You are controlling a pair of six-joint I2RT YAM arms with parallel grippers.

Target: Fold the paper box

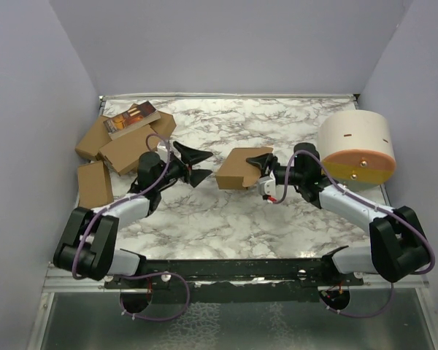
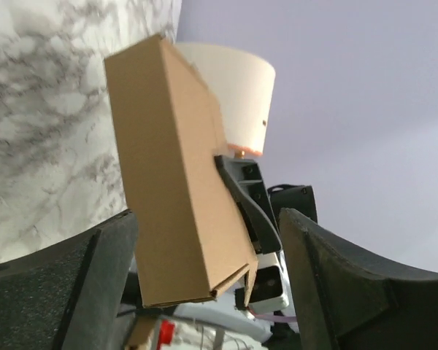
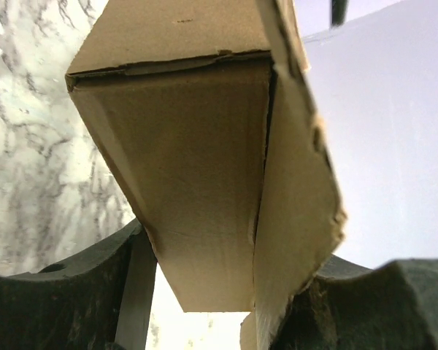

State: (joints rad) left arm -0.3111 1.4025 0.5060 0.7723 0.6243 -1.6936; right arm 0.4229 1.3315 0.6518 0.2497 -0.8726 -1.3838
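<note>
Most of the folding looks done: the box (image 1: 241,168) is already a slim oblong carton, though one end flap (image 2: 236,281) gapes and seems left to tuck. It is held above the counter (image 1: 292,124) at frame centre, its right end clamped in the right tool (image 1: 261,169). The left tool (image 1: 201,168), jaws apart, sits just left of it, apparently not touching.

One table (image 1: 233,211). Two arms, the left arm (image 1: 124,208) and right arm (image 1: 350,204), with two hands, the left hand (image 1: 201,166) and right hand (image 1: 261,169). One brown box (image 1: 237,169) between them. About four more brown cartons (image 1: 128,152), overlapping, so the count is unsure. One dark printed pack (image 1: 131,118). One white cylinder (image 1: 356,142) with an orange rim.
</note>
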